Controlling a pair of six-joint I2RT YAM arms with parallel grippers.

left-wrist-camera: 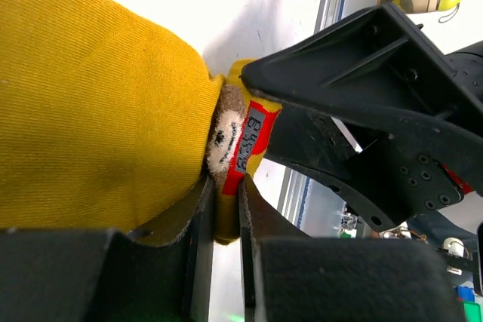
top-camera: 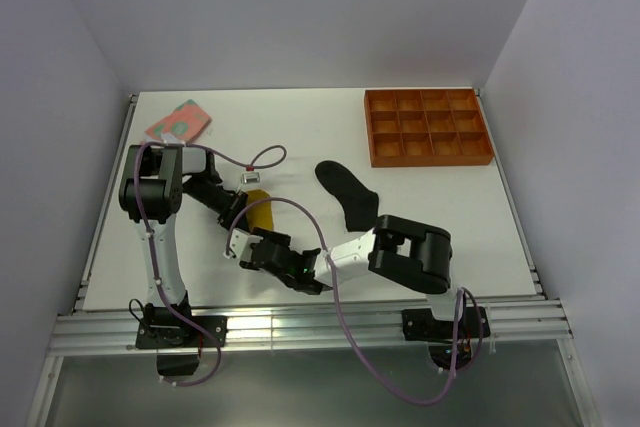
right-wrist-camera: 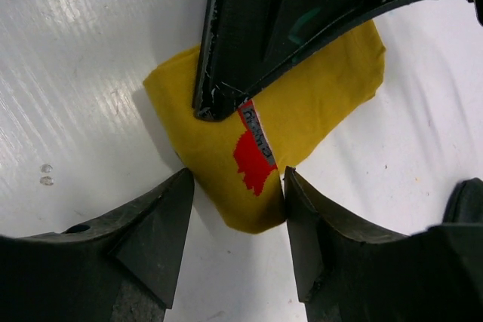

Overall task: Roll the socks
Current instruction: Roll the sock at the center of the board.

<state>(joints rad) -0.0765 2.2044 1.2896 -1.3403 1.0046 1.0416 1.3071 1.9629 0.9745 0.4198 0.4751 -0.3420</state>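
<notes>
Both arms are in over the near-left part of the white table (top-camera: 450,217), and they meet at the mustard-yellow fabric sock (top-camera: 262,211). It is bent and partly raised off the tabletop between the two wrists. The left gripper (top-camera: 250,215) reaches in from the left side. Its wrist camera shows it best: the left gripper (left-wrist-camera: 225,186) has its fingers (left-wrist-camera: 198,250) nearly together, with a fold of the yellow sock (left-wrist-camera: 98,111) pinched tight between them. The small red-brown tag (left-wrist-camera: 245,141) sits right at that pinch. So that's a firm clench on the sock's edge. The right gripper (top-camera: 252,242) comes in from the near side. On its own camera, the right gripper (right-wrist-camera: 238,179) has its two black fingers (right-wrist-camera: 155,231) set apart, straddling the narrow end of the sock (right-wrist-camera: 317,96). Fabric touches the inner face of each finger, and the tag (right-wrist-camera: 253,152) lies just ahead of the gap. Those fingers are still closing, only resting against the cloth and not yet squeezing. One of the left gripper's fingers (right-wrist-camera: 256,28) presses onto the sock from the far side of that view. The plain black sock (top-camera: 348,192) lies stretched out at mid-table, just right of the action and touching neither gripper. The pink sock with green patches (top-camera: 178,122) sits in the far-left corner. The rigid orange tray with square compartments (top-camera: 430,160) sits at the far right, well apart from all three socks.
</notes>
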